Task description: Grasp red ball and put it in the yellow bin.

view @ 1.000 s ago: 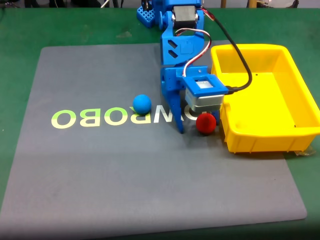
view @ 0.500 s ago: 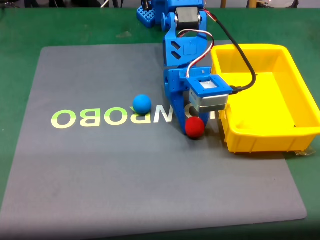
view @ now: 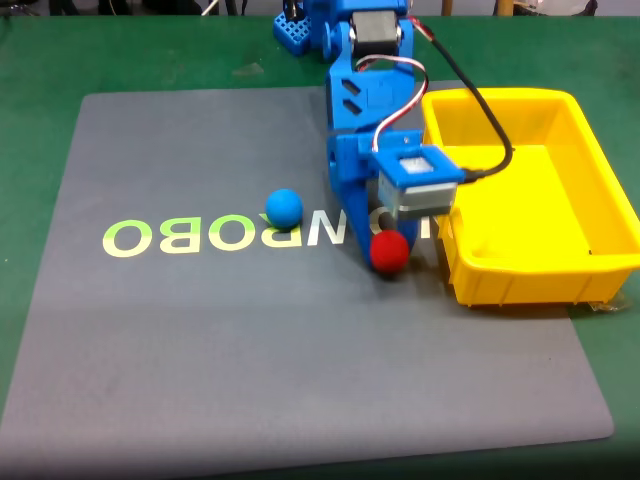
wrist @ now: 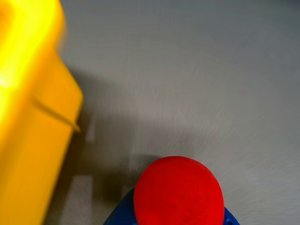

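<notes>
The claw [view: 385, 258] hung low at the centre of the fixed view, pointing down at the grey mat [view: 200, 340], and it was closed on the red ball [view: 389, 251], which sat at its tip just above or on the mat; which of the two could not be told. In the wrist view the red ball [wrist: 178, 192] filled the lower middle of the frame, with blue claw plastic showing under it at the bottom edge. The mat [wrist: 197, 70] behind it was blurred.

The yellow bin [view: 560, 275] stood at the right of the fixed view, its near wall just beside the ball and the claw. Its inside looked bare. In the wrist view a corner of the yellow bin [wrist: 33, 140] took up the left side of the frame, close to the ball but not touching it.

The blue ball [view: 284, 207] lay on the mat left of the arm [view: 362, 100], near the pale printed letters [view: 160, 237] and apart from the claw. A black cable [view: 487, 125] ran from the top of the frame over the bin's left rim to the small camera block [view: 418, 172] on the wrist. The mat lay on a green counter [view: 40, 60], which showed along the top and left edges of the fixed view.
</notes>
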Robot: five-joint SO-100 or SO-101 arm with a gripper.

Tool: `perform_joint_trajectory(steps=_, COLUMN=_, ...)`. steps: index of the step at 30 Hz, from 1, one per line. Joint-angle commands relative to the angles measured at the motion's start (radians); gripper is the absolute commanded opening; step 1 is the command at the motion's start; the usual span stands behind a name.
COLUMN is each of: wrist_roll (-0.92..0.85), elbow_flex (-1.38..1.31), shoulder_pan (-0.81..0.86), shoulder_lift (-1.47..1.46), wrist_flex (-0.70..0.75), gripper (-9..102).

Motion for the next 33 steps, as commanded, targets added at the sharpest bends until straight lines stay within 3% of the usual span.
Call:
perform_joint_trajectory(steps=1, wrist_roll=0.021, elbow_flex=-0.054, shoulder_pan=0.012, shoulder_lift=0.156, wrist_flex=-0.014, gripper=0)
perform_joint_trajectory(steps=14, wrist_roll=0.038, elbow_flex=-0.046, shoulder_pan=0.003, shoulder_lift=0.453, wrist_flex=0.141, gripper=0)
perform_joint_trajectory(steps=33, wrist_roll=0.040, elbow_flex=0.198, shoulder_pan=-0.322, shoulder_lift=0.730, wrist_flex=0.183, gripper=0)
